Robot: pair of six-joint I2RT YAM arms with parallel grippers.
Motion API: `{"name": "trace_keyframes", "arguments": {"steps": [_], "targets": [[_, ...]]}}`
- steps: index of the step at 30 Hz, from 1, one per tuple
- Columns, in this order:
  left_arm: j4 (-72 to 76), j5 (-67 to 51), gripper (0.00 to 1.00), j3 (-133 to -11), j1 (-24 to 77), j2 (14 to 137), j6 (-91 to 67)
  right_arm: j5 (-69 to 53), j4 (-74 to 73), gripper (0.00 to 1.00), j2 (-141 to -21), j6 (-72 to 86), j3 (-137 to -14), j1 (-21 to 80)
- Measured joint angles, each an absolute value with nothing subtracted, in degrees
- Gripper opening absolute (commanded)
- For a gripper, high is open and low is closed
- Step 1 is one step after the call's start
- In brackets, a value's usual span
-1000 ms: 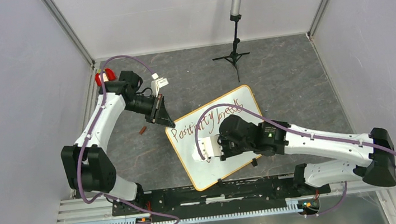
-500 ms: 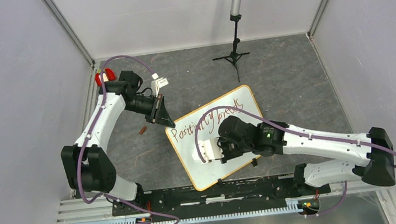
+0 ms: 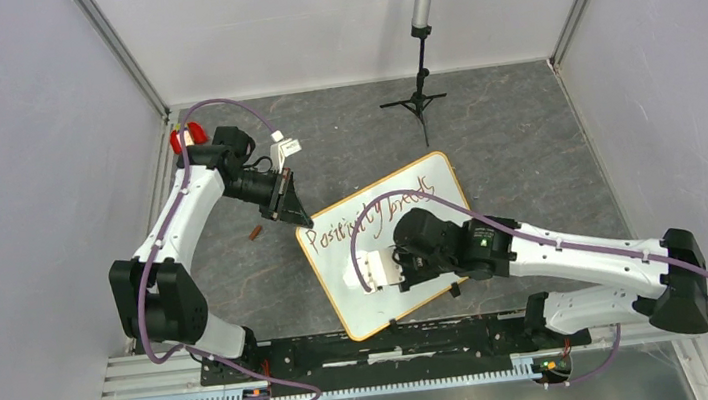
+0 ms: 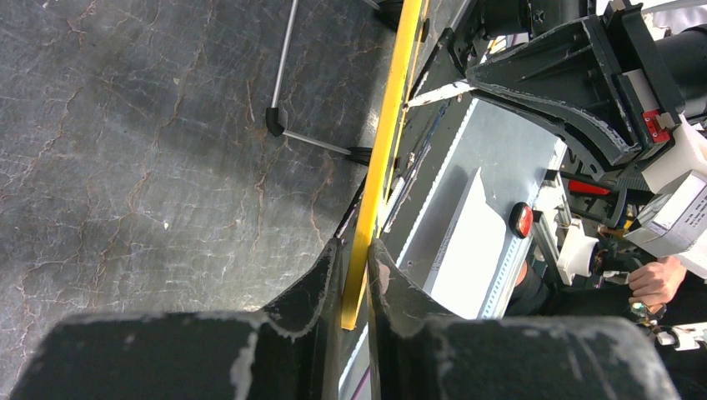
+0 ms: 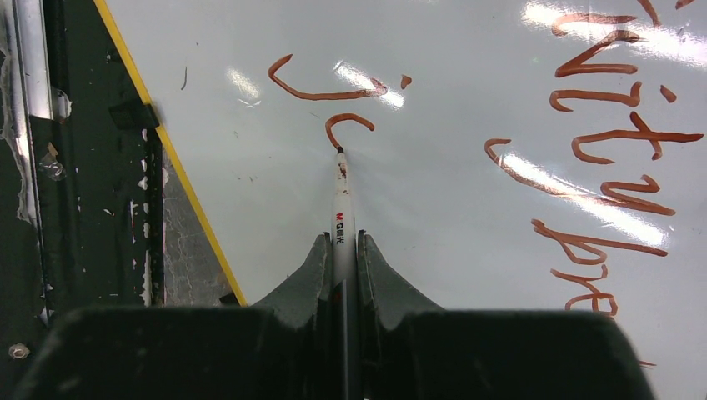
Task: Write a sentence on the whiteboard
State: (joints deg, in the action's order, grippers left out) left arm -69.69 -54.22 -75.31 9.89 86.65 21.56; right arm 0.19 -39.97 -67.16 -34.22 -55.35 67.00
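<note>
Whiteboard (image 3: 360,312) slanting far-right, your left end effector (image 4: 354,250) pinching its rim (image 4: 385,125), right end effector (image 5: 340,242) gripping marker (image 5: 341,200) on sentence (image 5: 332,90).

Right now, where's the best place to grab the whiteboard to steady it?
Grip the thin yellow rim at the far-left corner of the whiteboard, coming edge-on from the left as the left gripper does; the flat board offers only edges, and the marker needs the face.

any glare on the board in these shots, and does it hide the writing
Right wrist view: bright glare streaks cross the glossy white rectangular whiteboard with a yellow rim, some over the brownish-red handwritten letters, yet these read clearly. Top external view: a bright glare patch on the board beside the right gripper, and the writing is small.
</note>
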Motion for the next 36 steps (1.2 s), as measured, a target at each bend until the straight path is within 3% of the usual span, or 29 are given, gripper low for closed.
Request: {"name": "trace_keyframes", "arguments": {"steps": [36], "targets": [[-69.71,-54.28,0.18,-75.31,9.89,86.65,21.56,0.47,-40.73,0.0,-69.93,-33.65,-59.79,67.02]]}}
